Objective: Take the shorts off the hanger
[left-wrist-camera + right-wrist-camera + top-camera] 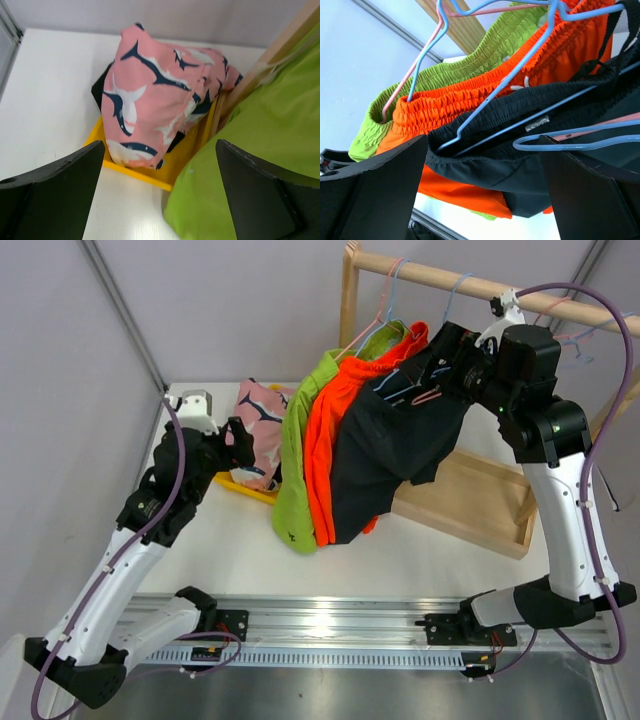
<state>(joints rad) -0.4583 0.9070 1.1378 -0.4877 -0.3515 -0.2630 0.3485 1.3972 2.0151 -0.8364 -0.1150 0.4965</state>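
Note:
Lime green shorts (297,440), orange shorts (325,455) and black shorts (395,445) hang side by side on wire hangers (520,65) from a wooden rod (450,280). Pink shorts (150,100) with a dark shark pattern lie heaped in a yellow bin (135,172). My left gripper (160,150) is open just in front of that bin, with nothing between its fingers and the green shorts (270,150) hanging a little to its right. Up at the hangers, my right gripper (484,145) is open, its fingers straddling the black shorts' waistband (520,125) without closing on it.
The rack stands on a wooden base tray (480,500) at the back right, with an upright post (349,300) on its left. A grey wall with a metal strip (125,315) closes the left side. The arms' rail (330,625) runs along the near edge.

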